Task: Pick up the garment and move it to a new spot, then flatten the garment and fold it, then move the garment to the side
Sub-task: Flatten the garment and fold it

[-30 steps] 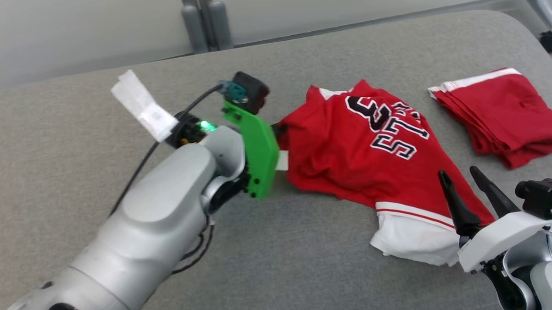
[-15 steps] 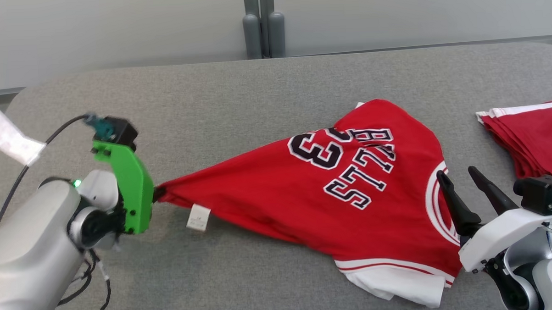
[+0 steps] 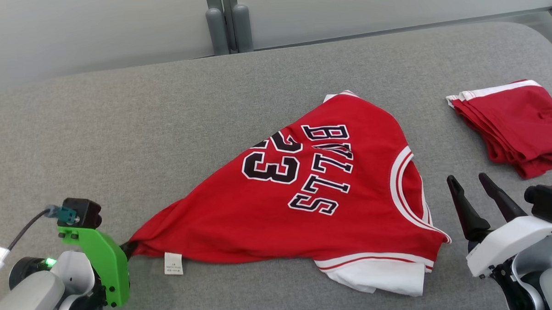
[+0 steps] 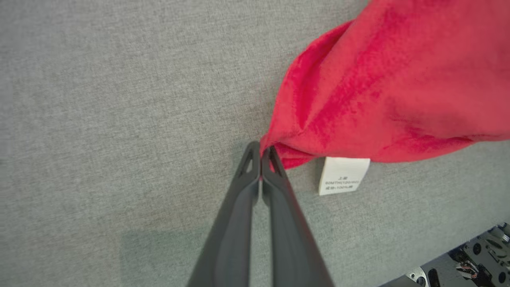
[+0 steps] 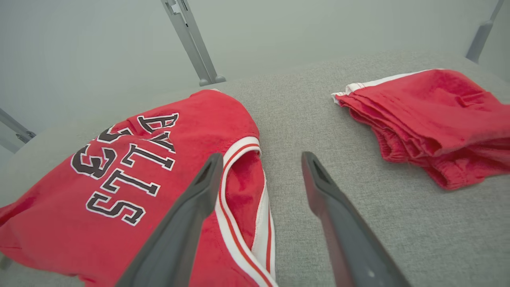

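A red jersey (image 3: 305,195) with black and white lettering and the number 23 lies stretched across the grey padded table (image 3: 164,122). Its left corner is drawn out to a point, and my left gripper (image 3: 128,246) is shut on that corner at the lower left. In the left wrist view the two fingers (image 4: 261,153) meet on the red cloth (image 4: 398,87), with a white care label (image 4: 342,175) beside them. My right gripper (image 3: 469,181) stands open at the lower right, just right of the jersey's white-trimmed edge. The right wrist view shows the jersey (image 5: 119,179) left of the gripper (image 5: 259,159).
A folded stack of red garments (image 3: 513,119) with white trim lies at the table's right side, also visible as the stack (image 5: 430,115) in the right wrist view. Grey posts (image 3: 228,23) rise behind the table's far edge against a pale wall.
My left gripper has pulled the jersey's corner left and toward me, drawing the bunched jersey out flatter. The head camera has shifted between frames. The right gripper stays open and still.
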